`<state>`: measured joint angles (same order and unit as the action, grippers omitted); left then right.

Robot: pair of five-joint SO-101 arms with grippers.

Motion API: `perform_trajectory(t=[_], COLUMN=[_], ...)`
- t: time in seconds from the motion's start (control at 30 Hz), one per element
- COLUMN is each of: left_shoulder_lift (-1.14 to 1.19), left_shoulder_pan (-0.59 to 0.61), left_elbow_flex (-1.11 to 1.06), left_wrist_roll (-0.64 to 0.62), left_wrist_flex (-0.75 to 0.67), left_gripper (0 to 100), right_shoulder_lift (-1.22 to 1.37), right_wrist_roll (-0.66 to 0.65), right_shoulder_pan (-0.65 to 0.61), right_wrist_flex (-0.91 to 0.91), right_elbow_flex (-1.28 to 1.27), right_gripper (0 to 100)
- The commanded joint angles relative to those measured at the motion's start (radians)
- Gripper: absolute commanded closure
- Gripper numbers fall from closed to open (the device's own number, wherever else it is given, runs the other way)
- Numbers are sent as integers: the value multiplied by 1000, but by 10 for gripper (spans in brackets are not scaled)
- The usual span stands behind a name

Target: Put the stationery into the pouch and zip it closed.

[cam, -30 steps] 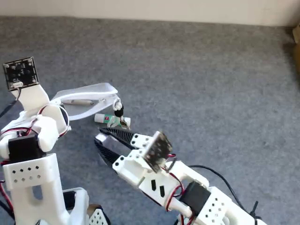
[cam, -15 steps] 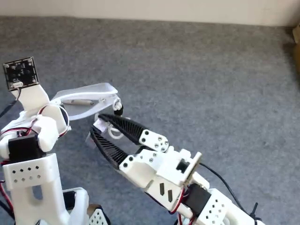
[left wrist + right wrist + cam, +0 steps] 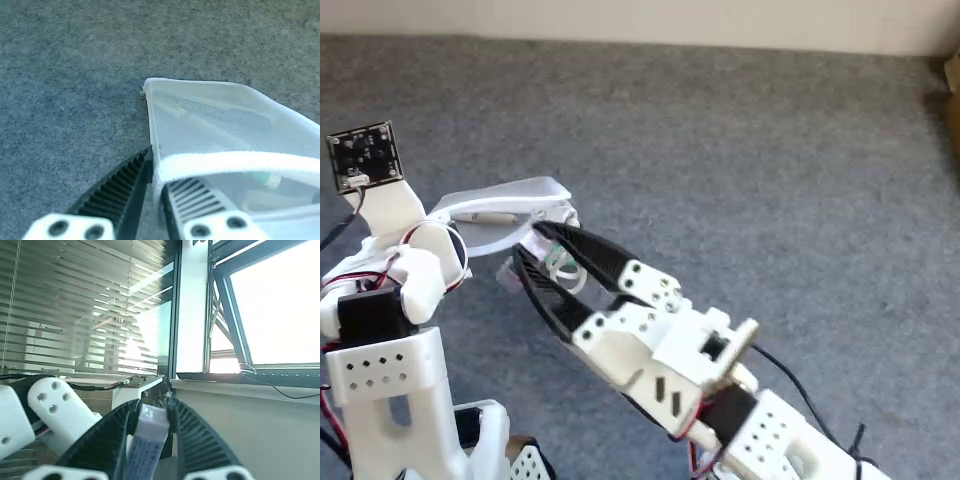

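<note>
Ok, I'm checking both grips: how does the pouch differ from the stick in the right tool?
The pouch is a wide white mesh bag; the stick is small and narrow. The pouch is pinched at its edge by the left tool; the stick sits lengthwise between the fingers of the right tool. Both are held.

White mesh pouch [image 3: 215, 120], translucent, mouth open. Whitish-lilac stick [image 3: 560, 262] clamped in right gripper [image 3: 151, 409], right at the pouch mouth.
</note>
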<state>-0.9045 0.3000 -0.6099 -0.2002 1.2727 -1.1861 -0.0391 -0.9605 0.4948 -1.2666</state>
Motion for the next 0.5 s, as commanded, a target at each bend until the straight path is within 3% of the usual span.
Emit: perform_trajectory(t=[0.0,0.47], left_shoulder_lift=[-18,-24], left_shoulder_pan=[-22,-22], left_elbow_flex=[7,-12], left_wrist_roll=[5,6], left_wrist_flex=[-18,-25], left_gripper=[992,992], right_shoulder_lift=[189,823], right_wrist_roll=[3,3], right_shoulder_pan=[10,105], right_wrist_flex=[134,558], right_elbow_flex=[125,226], right_gripper=[994,994])
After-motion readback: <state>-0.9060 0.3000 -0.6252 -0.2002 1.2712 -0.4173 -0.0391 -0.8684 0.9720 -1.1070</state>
